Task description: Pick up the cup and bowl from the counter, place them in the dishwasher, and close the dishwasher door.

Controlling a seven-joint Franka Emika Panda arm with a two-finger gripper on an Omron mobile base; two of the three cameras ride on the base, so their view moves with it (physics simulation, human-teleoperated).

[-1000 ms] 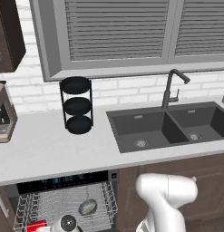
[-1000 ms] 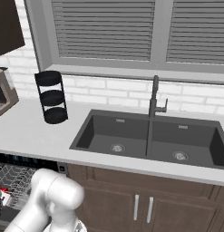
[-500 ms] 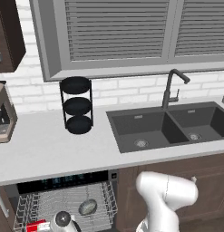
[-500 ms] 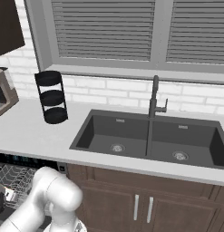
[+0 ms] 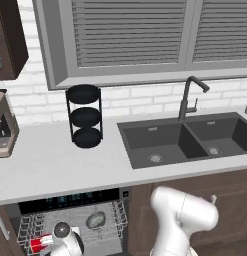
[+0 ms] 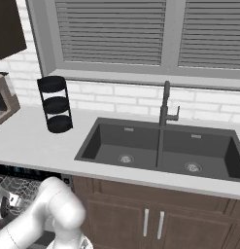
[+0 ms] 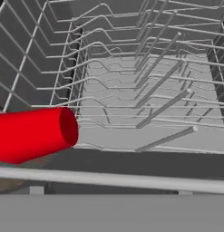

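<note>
The dishwasher [image 5: 70, 200] stands open under the counter [image 5: 55, 165], its wire rack [image 7: 131, 90] pulled out. The red cup [image 7: 34, 133] lies on its side at the rack's left edge, also seen as a red patch [image 5: 39, 243] in the left base view. The grey bowl [image 5: 96, 219] rests further back in the same rack. My gripper [image 5: 64, 239] hangs low over the rack, just right of the cup, open and holding nothing; its fingertips are hidden. The dishwasher door shows at the bottom of the hand view.
A black tiered rack [image 5: 85, 116] and a coffee machine [image 5: 4, 125] stand on the counter. The dark double sink [image 5: 185, 140] with its faucet [image 5: 187, 97] lies to the right. Brown cabinet doors [image 6: 150, 223] sit below the sink.
My hand has drifted slightly left and upward over the rack. The cup and the bowl have shifted further back with the rack.
</note>
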